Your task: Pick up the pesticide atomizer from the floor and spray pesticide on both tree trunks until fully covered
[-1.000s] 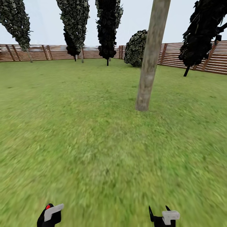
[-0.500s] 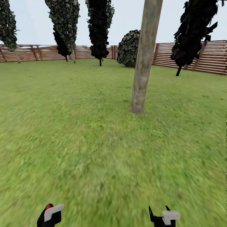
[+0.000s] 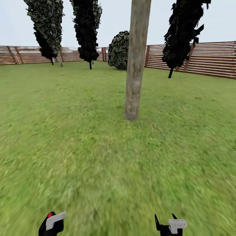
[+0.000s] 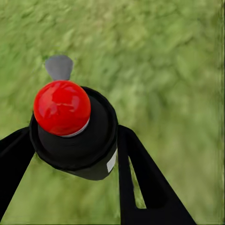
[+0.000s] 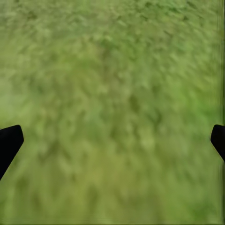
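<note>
A black pesticide atomizer [image 4: 75,140] with a round red cap sits between the black fingers of my left gripper [image 4: 77,159], which is shut on it. In the head view the left gripper [image 3: 52,223] is low at the bottom left, with the atomizer's red cap [image 3: 49,215] just peeking out. My right gripper [image 3: 168,225] hangs at the bottom right, open, with only grass between its fingertips [image 5: 9,143]. One tree's thick, smooth grey-tan trunk [image 3: 134,72] rises from the lawn ahead, slightly right of centre and well beyond both grippers.
Green lawn [image 3: 82,147] stretches all around. A brown slatted fence [image 3: 203,59] rings the back and right. Dark narrow cypress-like trees [image 3: 87,29] and a round bush [image 3: 119,49] stand near the fence.
The whole view has shifted: the trunk now shows further left and slightly nearer, so the camera has moved. Both grippers keep their places in the picture.
</note>
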Available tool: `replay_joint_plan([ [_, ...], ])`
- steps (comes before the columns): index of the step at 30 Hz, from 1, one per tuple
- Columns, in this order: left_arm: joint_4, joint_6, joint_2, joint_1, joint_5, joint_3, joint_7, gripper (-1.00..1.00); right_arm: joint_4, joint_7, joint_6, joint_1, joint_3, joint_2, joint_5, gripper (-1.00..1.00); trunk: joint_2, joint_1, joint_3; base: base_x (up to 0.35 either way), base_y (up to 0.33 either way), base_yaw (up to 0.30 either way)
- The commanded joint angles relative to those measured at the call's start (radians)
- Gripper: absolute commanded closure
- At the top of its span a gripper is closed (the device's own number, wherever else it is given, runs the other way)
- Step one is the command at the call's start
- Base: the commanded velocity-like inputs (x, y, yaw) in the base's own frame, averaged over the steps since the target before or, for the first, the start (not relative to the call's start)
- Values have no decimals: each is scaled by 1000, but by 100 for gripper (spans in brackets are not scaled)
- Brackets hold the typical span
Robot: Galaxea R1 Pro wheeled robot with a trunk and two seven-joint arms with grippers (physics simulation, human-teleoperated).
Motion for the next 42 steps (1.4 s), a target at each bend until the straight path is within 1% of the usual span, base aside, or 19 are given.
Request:
replay_joint_plan([
  [1, 0, 0, 0, 0, 0, 0, 0, 100, 0, 0, 0, 0, 0, 0, 0, -100, 0, 0, 0, 346, 0, -233],
  [17, 0, 0, 0, 0, 0, 0, 0, 100, 0, 0, 0, 0, 0, 0, 1, -100, 0, 0, 0, 346, 0, -212],
  [42, 0, -1, 0, 0, 0, 0, 1, 100, 0, 0, 0, 0, 0, 0, 1, -100, 0, 0, 0, 346, 0, -7],
])
